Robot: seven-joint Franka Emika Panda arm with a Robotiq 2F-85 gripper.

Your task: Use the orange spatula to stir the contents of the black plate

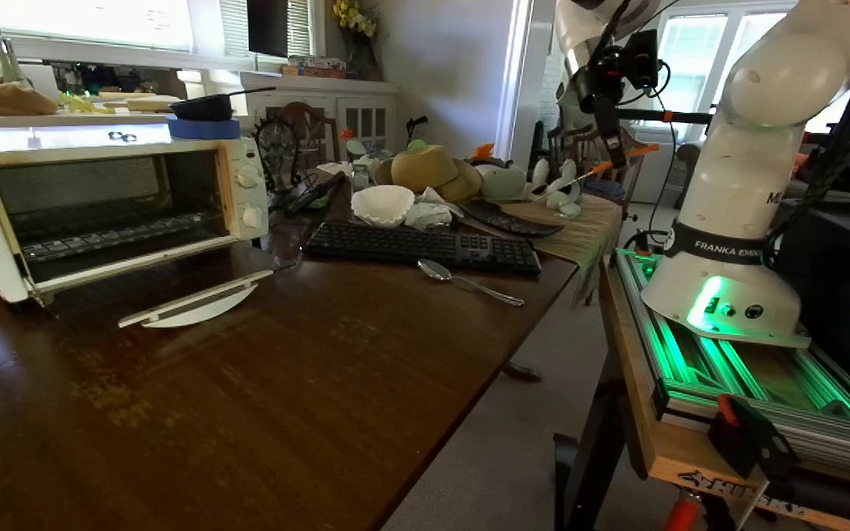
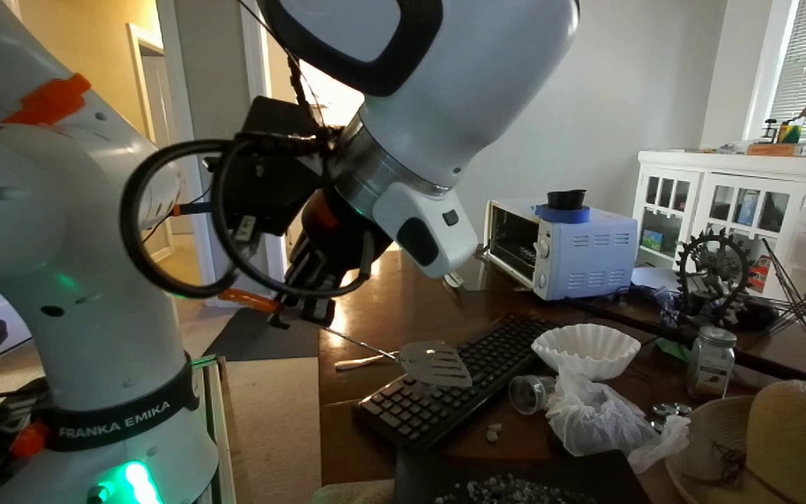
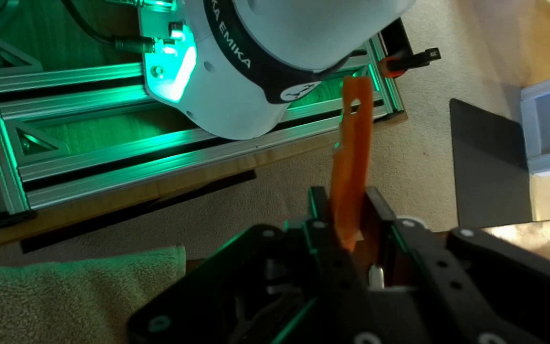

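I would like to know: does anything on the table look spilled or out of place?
Yes. In an exterior view, a few small pale bits lie on the table outside the black plate, which holds similar pieces; they look spilled. A clear container nearby lies on its side.

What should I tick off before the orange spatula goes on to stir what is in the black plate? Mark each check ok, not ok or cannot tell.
1. Tool holding the orange spatula by its handle: ok.
2. Something to stir in the black plate: ok; small grey bits show in an exterior view.
3. Spatula head down in the bits: not ok; a gap shows between them.
4. Head lined up over the plate: cannot tell from these angles.
5. Plate visible in the wrist view: not ok; a towel shows there, the plate does not.
6. Plastic bag clear of the plate: cannot tell; contact is unclear.
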